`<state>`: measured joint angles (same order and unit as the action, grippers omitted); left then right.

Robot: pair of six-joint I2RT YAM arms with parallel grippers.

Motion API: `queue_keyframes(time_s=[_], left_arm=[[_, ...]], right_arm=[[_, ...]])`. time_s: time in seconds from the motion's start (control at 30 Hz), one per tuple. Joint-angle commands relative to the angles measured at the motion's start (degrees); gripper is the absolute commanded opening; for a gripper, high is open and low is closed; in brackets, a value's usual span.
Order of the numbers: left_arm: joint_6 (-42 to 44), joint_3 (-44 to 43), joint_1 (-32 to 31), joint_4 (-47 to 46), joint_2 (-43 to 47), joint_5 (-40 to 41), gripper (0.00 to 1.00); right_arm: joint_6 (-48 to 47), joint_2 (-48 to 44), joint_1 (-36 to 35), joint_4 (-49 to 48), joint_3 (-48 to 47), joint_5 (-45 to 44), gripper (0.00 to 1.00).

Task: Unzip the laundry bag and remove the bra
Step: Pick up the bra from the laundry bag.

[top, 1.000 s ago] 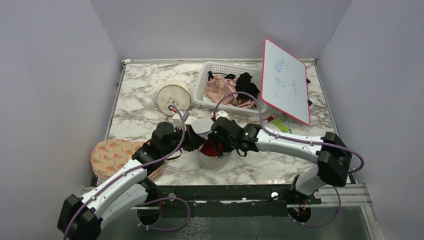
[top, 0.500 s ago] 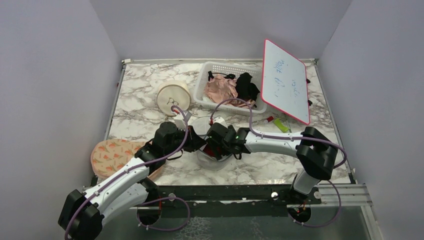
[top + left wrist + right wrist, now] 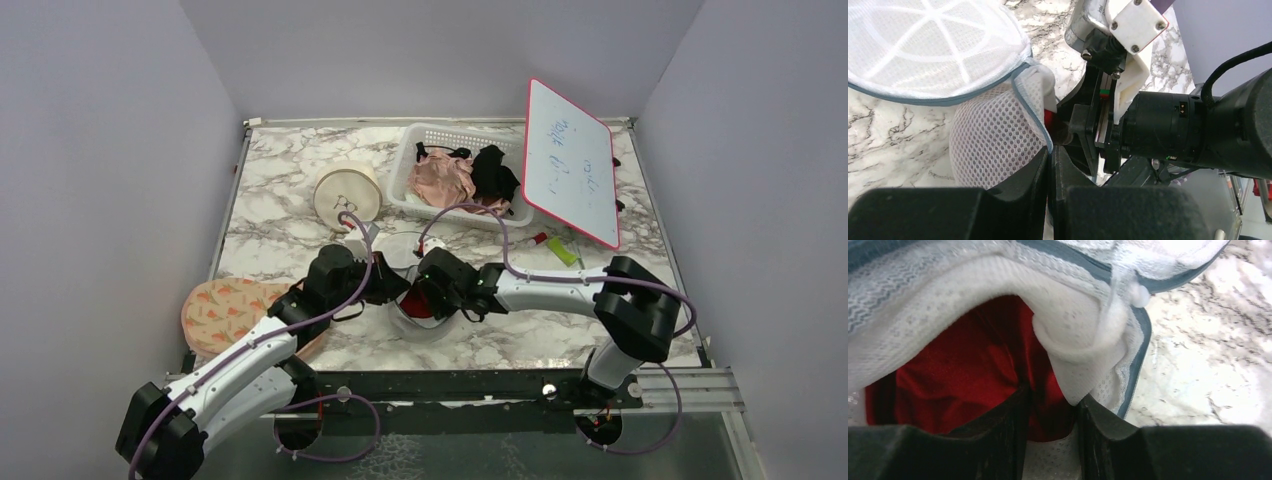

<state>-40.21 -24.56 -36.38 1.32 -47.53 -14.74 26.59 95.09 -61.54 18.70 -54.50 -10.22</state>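
The two fingers (image 3: pixel 1030 172) of the left gripper (image 3: pixel 1049 167) are pressed together at the bottom centre of the left wrist view. They pinch the grey-blue zip edge of the laundry bag (image 3: pixel 990 145), whose white mesh wall bulges just to the left of them. The round top flap (image 3: pixel 933 45) of the bag is folded back and fills the upper left of that view. In the right wrist view the right gripper (image 3: pixel 1052 425) stands at the bottom of the frame, inside the open mouth of the bag. Its fingers have a narrow gap, in which lie the red bra (image 3: pixel 963 365) and a fold of white mesh. I cannot tell if they squeeze the cloth or only rest around it. The bra is in the bag, in the left half of this view. In the top view the bag stands on the marble table (image 3: pixel 290 200) low in the centre of the frame, between the two grippers. Higher in the frame are a cream round case (image 3: pixel 345 195), a white basket (image 3: pixel 402 182) with clothes, and a whiteboard (image 3: pixel 570 160) at the upper right. A peach pouch (image 3: pixel 225 310) lies at the lower left.
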Motion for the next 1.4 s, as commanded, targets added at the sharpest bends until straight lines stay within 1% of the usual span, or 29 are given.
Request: queue_keyframes(time_s=[0.0,0.13,0.2,0.23,0.4,0.5,0.53,0.6,0.67,0.7,0.77,0.9,1.03,1.17,1.27,1.37], left_arm=[[-2.74,1.51,-0.10,-1.01,2.62,0.62,0.00],[-3.32,2.58,-0.09,-0.96,4.28,-0.17,0.00],[-3.05,2.92,-0.09,-0.57,4.80,-0.12,0.00],[-3.04,3.05,-0.10,-0.34,4.99,-0.17,0.00],[-2.34,3.54,-0.10,-0.53,4.80,-0.17,0.00],[-1.85,3.21,-0.10,-0.48,4.84,-0.23,0.00],[-1.60,3.18,-0.10,-0.53,5.00,-0.02,0.00],[-1.16,2.94,-0.09,0.04,5.39,0.88,0.00],[-0.80,2.73,-0.09,0.63,5.60,1.20,0.00],[-0.64,2.87,-0.09,0.69,5.60,1.20,0.00],[-0.37,3.52,-0.09,0.36,5.71,1.74,0.00],[-0.40,4.51,-0.09,-0.69,4.73,2.20,0.00],[-0.21,3.69,-0.09,-1.07,2.78,2.26,0.00],[0.04,3.16,-0.09,-1.31,1.87,2.57,0.00],[-0.18,3.25,-0.09,-1.20,1.89,2.90,0.00],[-0.63,4.01,-0.09,-1.32,2.23,3.39,0.00]], right_arm=[[-0.06,-2.98,-0.35,-6.21,1.36,5.37,0.30],[-0.18,-6.74,-0.41,-10.08,2.57,6.16,0.11],[-0.01,-8.43,-0.42,-11.84,3.16,6.33,0.03],[-0.04,-8.98,-0.40,-12.00,2.96,6.30,0.01],[-0.27,-11.97,-0.40,-12.95,3.20,5.07,0.01],[-0.44,-12.16,-0.35,-9.57,2.00,2.40,0.01],[-0.47,-12.19,-0.40,-8.64,2.11,1.01,0.02],[-0.53,-12.23,-0.41,-7.50,3.25,-1.70,0.12],[-0.40,-11.80,-0.38,-6.94,4.84,-2.55,0.18],[-0.52,-11.51,-0.38,-7.36,5.68,-1.86,0.24],[-0.65,-10.42,-0.37,-7.74,6.50,-0.24,0.32],[-1.42,-8.72,-0.42,-5.88,5.39,1.94,0.44],[-3.05,-10.40,-0.41,-4.34,3.83,2.62,0.58],[-5.65,-14.05,-0.40,-4.91,2.25,5.78,0.67],[-6.25,-15.50,-0.42,-5.25,0.52,7.93,0.70],[-6.80,-16.33,-0.40,-6.96,0.16,8.10,0.71]])
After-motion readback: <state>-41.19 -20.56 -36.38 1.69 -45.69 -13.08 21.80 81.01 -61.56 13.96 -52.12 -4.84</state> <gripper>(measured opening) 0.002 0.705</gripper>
